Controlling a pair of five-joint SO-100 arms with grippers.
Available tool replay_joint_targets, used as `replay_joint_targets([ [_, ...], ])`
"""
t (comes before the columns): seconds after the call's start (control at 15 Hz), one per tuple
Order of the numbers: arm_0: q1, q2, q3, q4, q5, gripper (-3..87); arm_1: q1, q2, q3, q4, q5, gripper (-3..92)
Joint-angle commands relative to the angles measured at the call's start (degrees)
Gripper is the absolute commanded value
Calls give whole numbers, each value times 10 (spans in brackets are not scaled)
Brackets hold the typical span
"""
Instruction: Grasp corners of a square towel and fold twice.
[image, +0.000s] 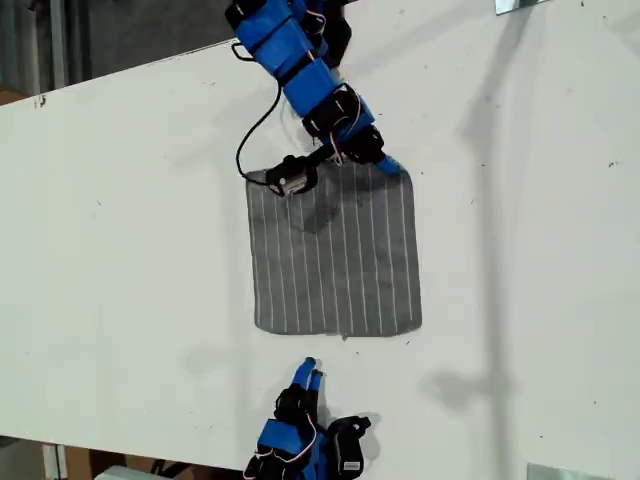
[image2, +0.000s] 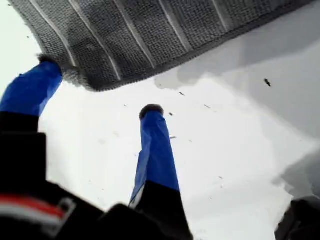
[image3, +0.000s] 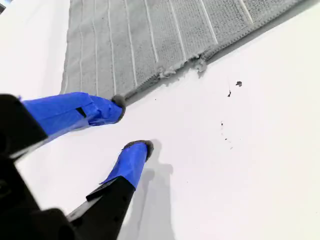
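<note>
The grey towel (image: 335, 255) with thin white stripes lies flat on the white table (image: 120, 250). My first gripper (image: 388, 165) (image2: 99, 84) is open at the towel's far corner on the exterior view's right. One blue finger (image2: 35, 85) is over the rounded corner (image2: 107, 75), and the other finger (image2: 155, 145) is over bare table. My second gripper (image: 308, 372) (image3: 131, 124) is open, a short way off the towel's near edge (image3: 165, 75), holding nothing. A small frayed tag (image3: 200, 64) sticks out of that edge.
The first arm's black camera block (image: 290, 178) hangs over the towel's far corner on the exterior view's left. A black cable (image: 255, 130) loops beside it. The table's near edge runs just behind the second arm (image: 300, 440).
</note>
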Motion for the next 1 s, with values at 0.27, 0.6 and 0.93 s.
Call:
replay_joint_targets([
  [0.27, -9, -4, 3, -6, 4, 143, -17, -203, -195, 4, -6, 240],
  [0.6, -3, -1, 3, -7, 4, 159, -11, -248, -233, 15, -6, -1],
  [0.93, 104, -447, -367, 18, -37, 131, -4, -250, -238, 21, -8, -1],
])
